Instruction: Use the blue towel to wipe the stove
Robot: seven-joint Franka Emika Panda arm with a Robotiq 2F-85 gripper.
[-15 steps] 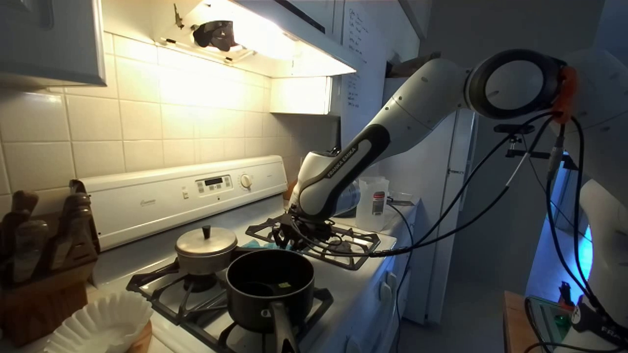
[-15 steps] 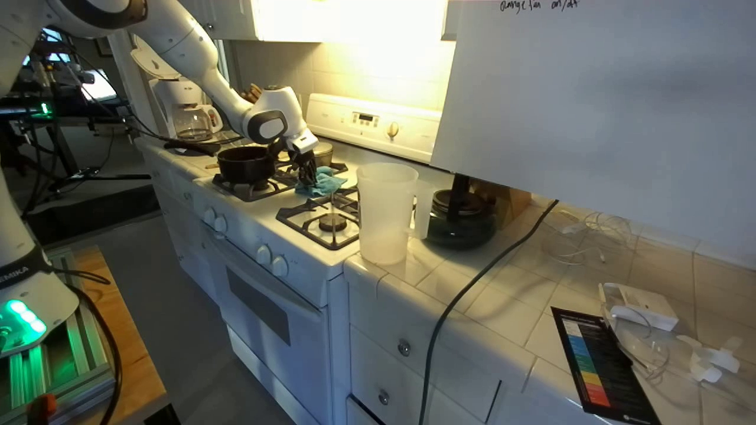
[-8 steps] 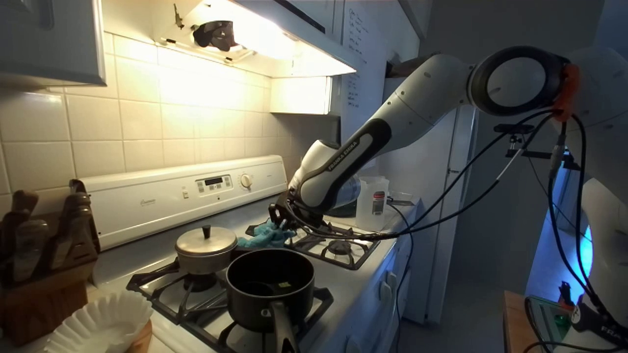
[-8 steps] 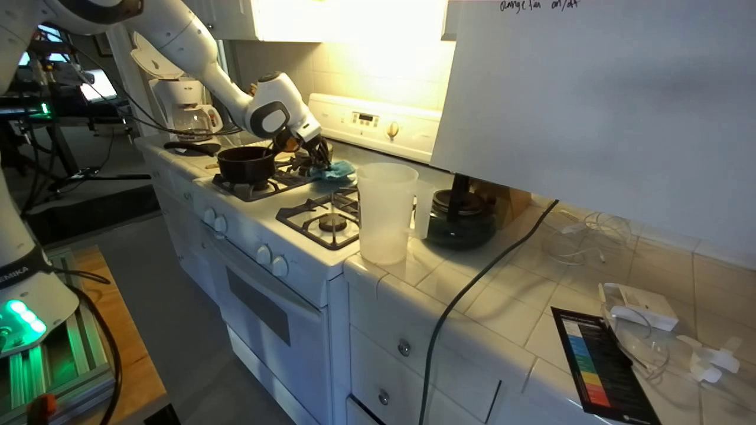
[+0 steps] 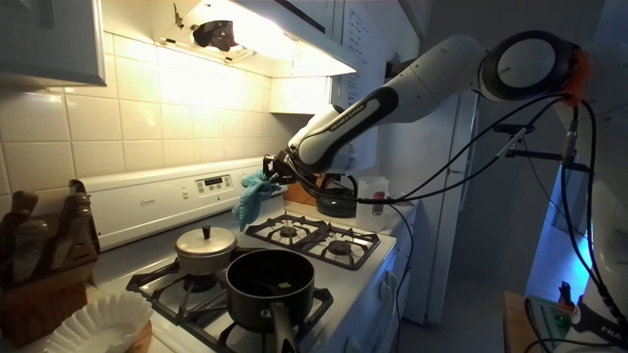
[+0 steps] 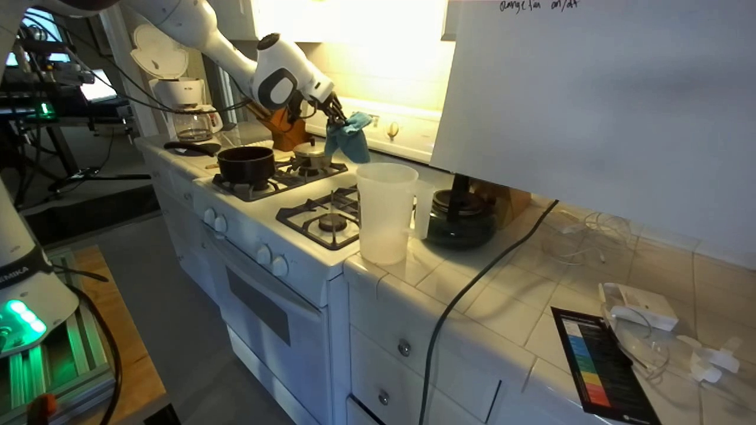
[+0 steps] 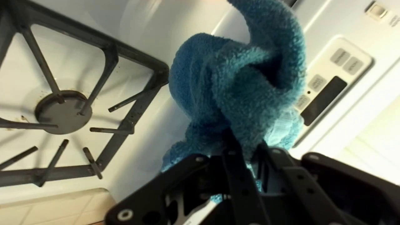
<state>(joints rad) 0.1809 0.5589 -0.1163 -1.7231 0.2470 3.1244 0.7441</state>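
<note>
The blue towel hangs bunched from my gripper, raised above the white stove near its back panel. It hangs the same way in an exterior view, where the gripper is at its top. In the wrist view the towel fills the middle, and its folds are pinched between the fingers of the gripper. The towel is apart from the stove top. A burner grate shows on the left of the wrist view, and the control panel on the right.
A lidded pot and a black saucepan stand on the near burners. A clear pitcher and a dark kettle stand on the counter beside the stove. A range hood is overhead. A knife block stands at the left.
My gripper has risen with the towel, from down at the stove top up to the height of the control panel. The towel has lifted off the surface and hangs down.
</note>
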